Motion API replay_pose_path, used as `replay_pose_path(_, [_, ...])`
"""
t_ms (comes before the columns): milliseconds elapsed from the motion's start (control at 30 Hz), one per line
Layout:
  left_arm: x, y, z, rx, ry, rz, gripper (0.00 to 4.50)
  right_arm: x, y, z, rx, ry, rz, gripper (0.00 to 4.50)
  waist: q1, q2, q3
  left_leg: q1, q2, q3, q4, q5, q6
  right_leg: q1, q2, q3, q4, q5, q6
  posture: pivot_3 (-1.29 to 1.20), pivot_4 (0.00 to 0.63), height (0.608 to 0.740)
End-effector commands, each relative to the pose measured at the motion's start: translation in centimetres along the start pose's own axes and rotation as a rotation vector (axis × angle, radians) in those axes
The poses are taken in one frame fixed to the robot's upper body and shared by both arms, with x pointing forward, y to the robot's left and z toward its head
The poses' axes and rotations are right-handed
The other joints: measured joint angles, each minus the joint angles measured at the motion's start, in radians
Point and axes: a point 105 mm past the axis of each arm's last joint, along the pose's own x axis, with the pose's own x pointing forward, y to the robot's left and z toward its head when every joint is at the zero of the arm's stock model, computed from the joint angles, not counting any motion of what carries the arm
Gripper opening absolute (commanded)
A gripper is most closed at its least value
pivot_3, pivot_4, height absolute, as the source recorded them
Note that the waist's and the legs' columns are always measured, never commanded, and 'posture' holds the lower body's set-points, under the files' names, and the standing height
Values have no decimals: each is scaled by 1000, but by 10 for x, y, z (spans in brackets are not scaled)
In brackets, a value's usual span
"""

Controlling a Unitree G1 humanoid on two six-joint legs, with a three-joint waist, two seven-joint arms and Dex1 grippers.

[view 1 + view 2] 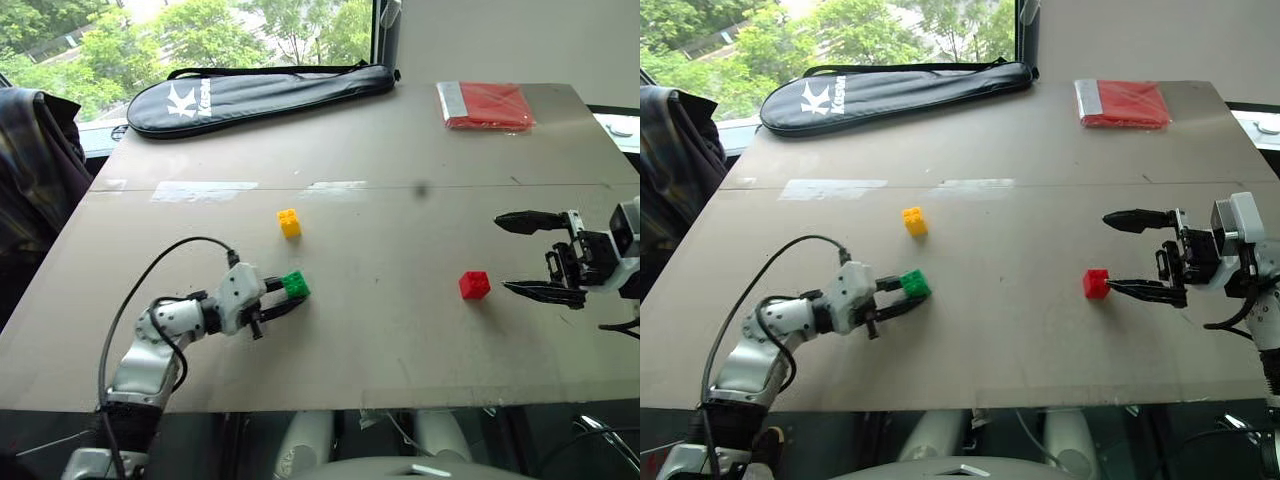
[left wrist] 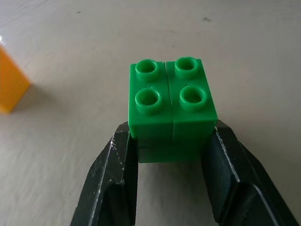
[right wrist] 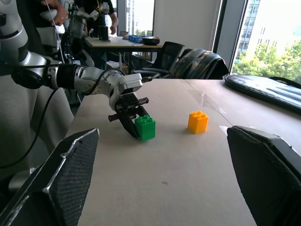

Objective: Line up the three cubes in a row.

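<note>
Left end effector [image 1: 288,297] sits low on the worktop [image 1: 400,340] in the lower left of the head view, clamped on the green cube [image 1: 295,284], and the left wrist view confirms it: both black fingers [image 2: 117,174] press the cube's two sides, its four studs facing up. Whether the cube is touching the worktop or just off it, I cannot tell. The yellow cube [image 1: 289,222] stands alone just above and a little left of the green one in the frame, near but apart from it, studs up. Over on the right, the red cube [image 1: 474,285] sits by itself right of centre, well apart from the other two. The right end effector [image 1: 535,255] hangs at the right edge of the frame, its fingers spread wide and gripping nothing, one fingertip above the other in the picture, pointing toward the red cube; the lower tip comes just beside that cube in the right eye view. From the right wrist view, green and yellow stand side by side across the worktop. At the top of the frame lie a black racket bag [image 1: 260,95] on the left and a flat red packet [image 1: 485,105] on the right.
</note>
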Motion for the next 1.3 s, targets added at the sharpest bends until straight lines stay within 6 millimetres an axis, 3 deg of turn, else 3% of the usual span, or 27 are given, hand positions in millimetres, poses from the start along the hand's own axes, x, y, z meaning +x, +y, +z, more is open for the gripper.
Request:
replay_pose_path(33, [32, -7, 18, 42, -29, -116, 1238, -9, 5, 4, -9, 74, -78, 4500, 2, 0, 0, -1, 0, 0, 0, 0, 0, -1, 0, 0, 0, 0, 0, 0, 150, 694])
replay_pose_path(233, [62, -13, 31, 102, -36, -212, 1238, -34, 16, -18, 35, 205, -184, 4500, -4, -1, 0, -6, -1, 1, 0, 0, 0, -6, 2, -2, 1, 0, 0, 0, 150, 694])
replay_pose_path(500, [81, -12, 46, 124, -68, -236, 1238, -61, 25, -38, 50, 264, -237, 4500, -4, -1, 0, -5, 0, 3, 3, 0, 0, -6, 8, 0, 3, 0, 1, 0, 150, 694])
replay_pose_path(833, [92, -21, 47, 129, -79, -292, 1238, -67, 23, -40, 38, 259, -225, 4500, -4, -1, 0, -5, 0, 2, 4, 0, 0, -6, 9, 1, 3, 0, 1, 0, 150, 694])
replay_pose_path(1300, [147, -27, 49, 131, -62, -380, 1238, -70, 25, -45, 56, 274, -226, 4500, -3, -1, 0, -7, 0, 2, 11, 0, 1, -4, 9, 0, 5, 1, 2, 0, 150, 694])
